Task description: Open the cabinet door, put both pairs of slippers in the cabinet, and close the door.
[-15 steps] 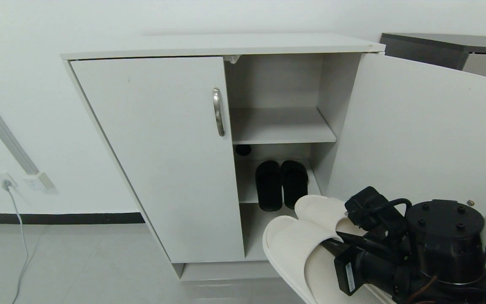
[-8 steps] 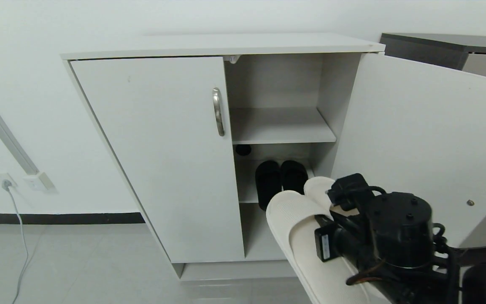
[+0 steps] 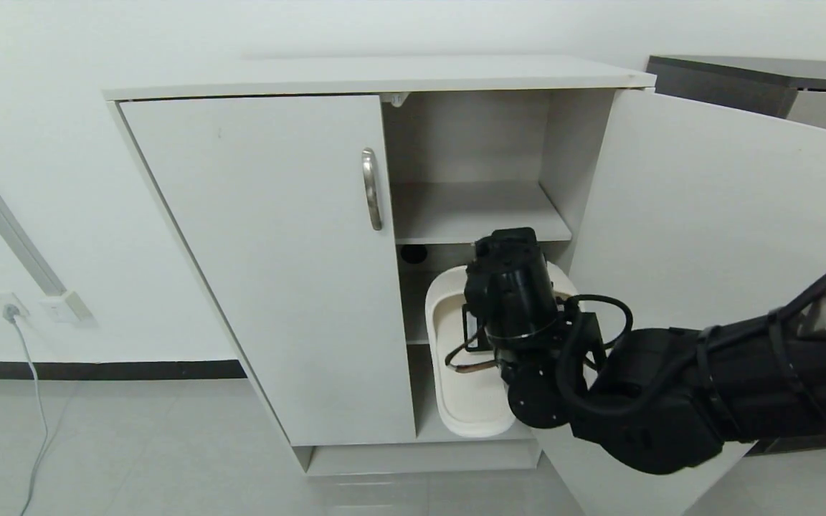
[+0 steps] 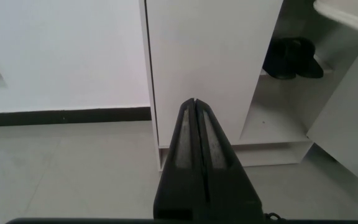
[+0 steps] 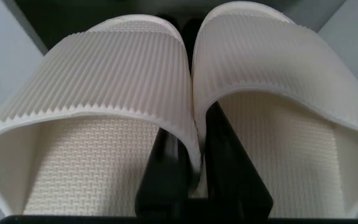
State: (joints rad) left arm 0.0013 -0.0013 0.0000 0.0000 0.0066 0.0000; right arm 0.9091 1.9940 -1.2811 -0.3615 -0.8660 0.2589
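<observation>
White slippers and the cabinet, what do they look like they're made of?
The white slippers look like soft moulded foam or rubber: matte, ribbed straps, pebbled footbeds. The cabinet looks like laminated board: smooth, matte white, thin flat panels. Its handle seems brushed metal, silvery with a soft sheen.

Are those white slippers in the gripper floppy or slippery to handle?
Probably light: the right gripper holds both white slippers by their pinched inner edges. Likely springy, not floppy; the straps arch unsupported. Ribbed texture should resist slipping.
</observation>
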